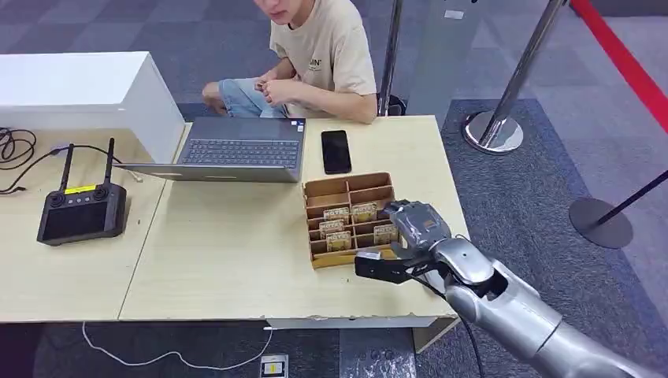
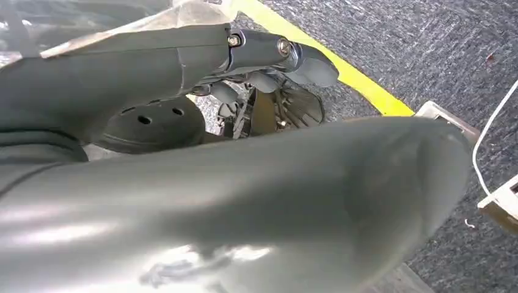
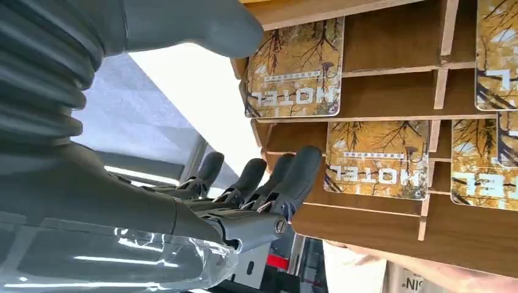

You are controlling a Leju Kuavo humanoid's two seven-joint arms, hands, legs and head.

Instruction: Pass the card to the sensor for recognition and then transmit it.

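A wooden card rack (image 1: 347, 189) stands on the table near its right edge, with several yellow hotel cards (image 1: 336, 213) upright in its slots. My right hand (image 1: 406, 246) hovers at the rack's near right corner, fingers spread and holding nothing. In the right wrist view its dark fingers (image 3: 297, 174) reach to the edge of one hotel card (image 3: 375, 160), with the thumb (image 3: 201, 24) beside another card (image 3: 294, 70); whether they touch is unclear. My left hand (image 2: 244, 55) hangs over the carpet, fingers stretched out, with nothing in it.
A black phone (image 1: 336, 151) and an open laptop (image 1: 240, 150) lie behind the rack. A person (image 1: 319, 63) sits at the far edge. A black controller (image 1: 81, 211) and a white box (image 1: 79, 87) are at the left. Stanchion bases (image 1: 492, 131) stand on the carpet at the right.
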